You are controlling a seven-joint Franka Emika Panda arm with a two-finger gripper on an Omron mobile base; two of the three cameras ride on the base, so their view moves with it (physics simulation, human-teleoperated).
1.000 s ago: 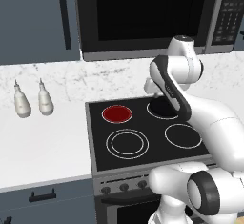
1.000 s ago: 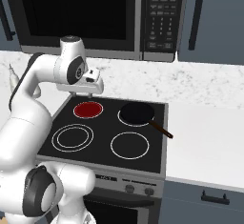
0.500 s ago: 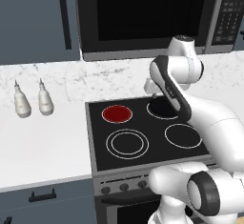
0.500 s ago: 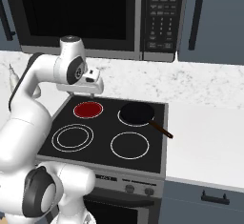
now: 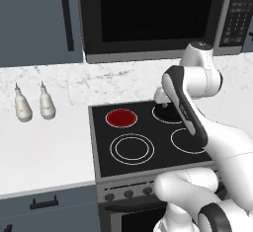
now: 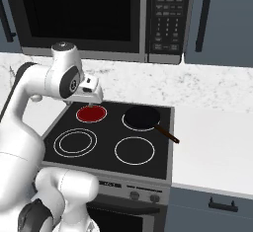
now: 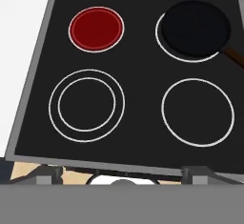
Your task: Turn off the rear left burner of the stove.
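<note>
The stove (image 5: 101,147) is a black glass cooktop with a grey front panel carrying small dark knobs (image 5: 129,193). Its rear left burner (image 5: 121,118) glows as a solid red disc, also clear in the right base view (image 6: 92,113) and at the upper left of the hand view (image 7: 96,28). My gripper (image 7: 123,174) hangs high over the cooktop and looks straight down on it. Its fingertips (image 7: 46,174) stand wide apart, open, with nothing between them. The hand (image 6: 90,91) hovers above the back of the stove, well away from the knobs (image 6: 133,195).
A black pan (image 6: 142,117) sits on the rear right burner, its handle (image 6: 169,136) pointing toward the right counter. Two pale bottles (image 5: 22,108) stand on the left counter. The microwave (image 5: 153,14) hangs above the stove. My own arm (image 5: 190,122) crosses the cooktop's right side.
</note>
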